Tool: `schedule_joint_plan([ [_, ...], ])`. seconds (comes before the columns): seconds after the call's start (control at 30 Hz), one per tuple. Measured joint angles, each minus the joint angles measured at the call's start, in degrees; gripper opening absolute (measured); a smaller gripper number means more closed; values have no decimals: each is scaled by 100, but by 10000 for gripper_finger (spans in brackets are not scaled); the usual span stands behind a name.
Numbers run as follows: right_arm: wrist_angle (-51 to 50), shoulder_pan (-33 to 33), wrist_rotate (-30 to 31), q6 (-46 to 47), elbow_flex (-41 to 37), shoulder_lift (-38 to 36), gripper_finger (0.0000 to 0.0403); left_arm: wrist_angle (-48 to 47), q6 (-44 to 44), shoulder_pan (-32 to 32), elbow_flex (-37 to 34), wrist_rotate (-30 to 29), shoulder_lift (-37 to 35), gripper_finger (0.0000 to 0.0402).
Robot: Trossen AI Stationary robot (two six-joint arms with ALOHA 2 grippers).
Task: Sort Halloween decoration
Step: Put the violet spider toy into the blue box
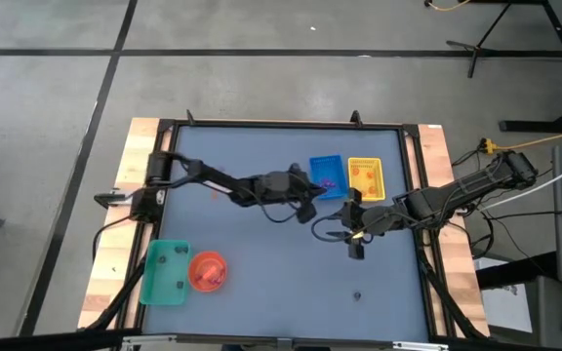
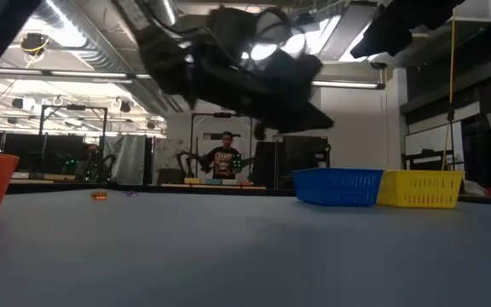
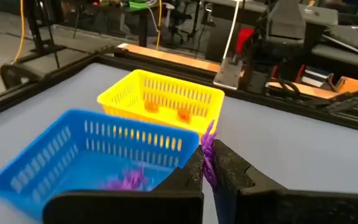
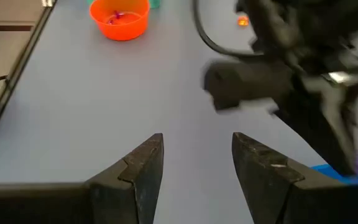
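My left gripper point(image 3: 209, 167) point(image 1: 312, 203) hangs over the table at the near side of the blue tray point(image 3: 73, 155) point(image 1: 326, 175) and is shut on a purple decoration piece point(image 3: 209, 149). More purple pieces point(image 3: 126, 180) lie inside the blue tray. Orange pieces point(image 3: 166, 111) rest on the floor of the yellow tray point(image 3: 166, 93) point(image 1: 366, 178). My right gripper point(image 4: 197, 163) point(image 1: 351, 242) is open over bare table, just near of the trays, and holds nothing. Loose orange point(image 2: 99, 195) and purple point(image 2: 129, 194) pieces lie on the far table, and a dark piece point(image 1: 356, 295) lies near the front. My left gripper pinches the purple piece between its two fingertips point(image 3: 194, 169). The part right at the fingers point(image 3: 211, 174) is thin, and the rest sticks out past the tips. The piece is lifted clear of the table, beside the blue tray's near corner.
An orange bowl point(image 1: 207, 270) point(image 4: 119, 17) with pieces inside and a green tray point(image 1: 164, 271) sit at the table's near left. My left arm point(image 4: 278, 81) crosses close in front of the right gripper. A raised dark frame point(image 1: 281, 125) rims the table. A person point(image 2: 226, 158) stands far behind.
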Motion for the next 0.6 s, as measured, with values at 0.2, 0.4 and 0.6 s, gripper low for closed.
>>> schedule_joint_plan([
  [0.2, -4, 0, -432, 6, 0, 0, 189, -8, 172, 166, 654, 42, 587, 0],
  [0.4, -3, 0, -671, 3, 0, 0, 189, 3, 176, 293, 731, 40, 673, 3],
  [0.6, -3, 0, -688, 3, 0, 0, 189, -15, 174, 364, 731, 40, 672, 42],
])
